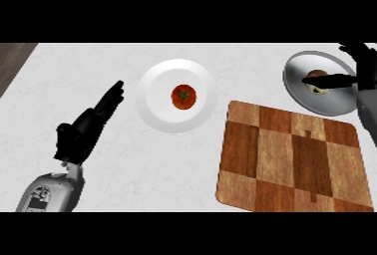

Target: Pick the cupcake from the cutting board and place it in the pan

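Left hand (87, 127): I see it resting at the left, fingers straight, holding nothing.
Plate (158, 107): white, holds one tomato (183, 96).
Board (290, 164): bare, no cupcake on it.
Pan (324, 102): grey, round, just beyond the board's far right corner.
Cupcake (316, 89): over the pan's middle, under my right hand; I cannot tell whether it rests on the pan.
Right hand (361, 74): at the right edge, thumb and fingers spread apart, only one reaching across above the cupcake.
Nearer hand: the right, by far.
Next, I judge: lift clear.
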`<state>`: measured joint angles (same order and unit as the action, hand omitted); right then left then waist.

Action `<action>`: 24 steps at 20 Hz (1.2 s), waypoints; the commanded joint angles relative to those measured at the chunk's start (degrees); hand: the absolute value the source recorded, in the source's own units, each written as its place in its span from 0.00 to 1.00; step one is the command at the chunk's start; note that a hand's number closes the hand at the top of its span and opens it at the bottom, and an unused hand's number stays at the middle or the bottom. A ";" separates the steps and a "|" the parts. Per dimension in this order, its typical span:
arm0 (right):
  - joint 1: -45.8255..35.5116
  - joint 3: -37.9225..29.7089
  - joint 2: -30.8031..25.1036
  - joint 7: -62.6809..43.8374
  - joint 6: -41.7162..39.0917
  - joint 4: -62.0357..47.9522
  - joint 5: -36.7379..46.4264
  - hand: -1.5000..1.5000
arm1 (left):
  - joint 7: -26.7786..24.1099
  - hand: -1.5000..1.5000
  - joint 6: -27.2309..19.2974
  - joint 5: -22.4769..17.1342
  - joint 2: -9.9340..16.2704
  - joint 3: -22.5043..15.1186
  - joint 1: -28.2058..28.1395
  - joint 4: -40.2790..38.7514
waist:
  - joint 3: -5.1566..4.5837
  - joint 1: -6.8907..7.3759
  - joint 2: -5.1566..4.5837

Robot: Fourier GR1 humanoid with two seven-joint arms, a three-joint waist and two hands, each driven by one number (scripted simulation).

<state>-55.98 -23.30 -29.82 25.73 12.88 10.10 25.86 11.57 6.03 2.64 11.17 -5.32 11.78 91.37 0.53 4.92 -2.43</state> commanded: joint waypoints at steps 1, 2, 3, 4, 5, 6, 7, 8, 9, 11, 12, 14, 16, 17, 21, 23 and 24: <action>0.19 -6.16 -0.60 4.45 -5.49 -0.08 -6.50 0.00 | 0.20 0.50 0.96 -0.75 0.96 1.01 0.81 -0.19 | -0.03 -0.44 0.12; 0.22 -7.23 -2.73 4.07 -8.08 -0.59 -7.54 0.00 | 0.10 0.50 -0.19 0.30 0.05 0.16 -0.48 -0.04 | -0.04 -0.42 0.15; 2.66 -8.42 -3.50 7.12 -11.21 -0.74 -8.91 0.00 | 1.41 0.50 0.88 -0.62 1.28 0.83 -0.80 1.47 | 0.01 -0.75 0.44; 1.72 -8.68 -5.03 5.30 -14.06 -1.52 -9.21 0.00 | 2.03 0.50 -0.28 0.17 -0.26 -0.43 -0.82 2.11 | -0.05 -0.80 0.55; 1.62 -8.87 -3.80 5.89 -15.10 -1.89 -9.51 0.00 | 2.86 0.50 -0.36 -0.07 -0.35 -0.07 0.51 1.66 | -0.02 -0.43 0.25; 4.01 -9.28 -4.95 8.33 -17.28 -2.01 -9.93 0.00 | 0.21 0.50 -0.46 0.15 -0.32 0.36 -0.57 0.30 | -0.05 -0.88 0.13; 4.71 -9.20 -5.37 7.92 -18.03 -2.59 -9.80 0.00 | -0.03 0.50 1.31 -1.02 1.16 1.14 -1.85 0.71 | -0.11 -0.61 0.32; 4.50 -9.44 -8.91 8.68 -22.86 -2.04 -10.14 0.00 | -0.18 0.50 -0.12 0.51 -0.25 -0.09 -0.94 -0.12 | -0.05 -1.25 0.16; 6.30 -9.55 -8.93 10.25 -23.71 -2.31 -10.24 0.00 | 0.50 0.50 0.07 0.07 0.52 0.91 -0.20 0.45 | -0.04 -1.23 0.26; 8.14 -9.76 -9.46 13.97 -26.46 -1.71 -10.56 0.00 | -1.54 0.50 0.50 0.26 0.55 0.58 -1.91 0.26 | -0.05 -1.09 0.38; 9.74 -10.06 -9.73 16.15 -28.65 -1.54 -11.02 0.00 | 0.38 0.50 0.40 0.02 0.64 0.91 -1.71 0.39 | -0.11 -1.85 0.82; 10.55 -10.92 -9.00 19.27 -27.77 -0.78 -11.88 0.00 | 1.11 0.50 0.22 -0.55 0.44 1.50 -0.98 1.12 | -0.12 -1.75 0.95; 14.03 -10.44 -6.91 24.42 -26.88 -0.43 -11.41 0.00 | -0.29 0.50 -0.07 0.75 -0.37 0.11 -2.34 0.11 | -0.14 -1.99 0.98; 13.22 -10.43 -9.23 23.20 -29.23 -0.71 -11.35 0.00 | 0.74 0.50 -1.81 1.73 -1.68 -0.20 -0.29 -0.51 | -0.10 -1.99 0.81; 15.71 -10.39 -8.69 25.60 -30.89 -1.31 -11.50 0.00 | 1.23 0.50 0.55 0.12 0.18 0.97 -2.33 1.05 | -0.19 -2.09 1.20; 18.21 -10.92 -7.39 29.24 -31.86 -0.97 -12.29 0.00 | -2.08 0.50 0.00 0.69 0.12 1.79 -3.35 -0.93 | -0.21 -2.55 1.26; 18.05 -10.69 -9.43 27.71 -34.19 -1.17 -12.15 0.00 | -2.02 0.50 1.60 -0.34 1.36 2.96 -1.80 -2.73 | -0.22 -2.75 1.24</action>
<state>-40.71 -33.92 -38.72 49.19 -16.79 9.14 14.03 10.93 6.48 2.76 11.50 -3.66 9.74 90.84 0.35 2.69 -1.32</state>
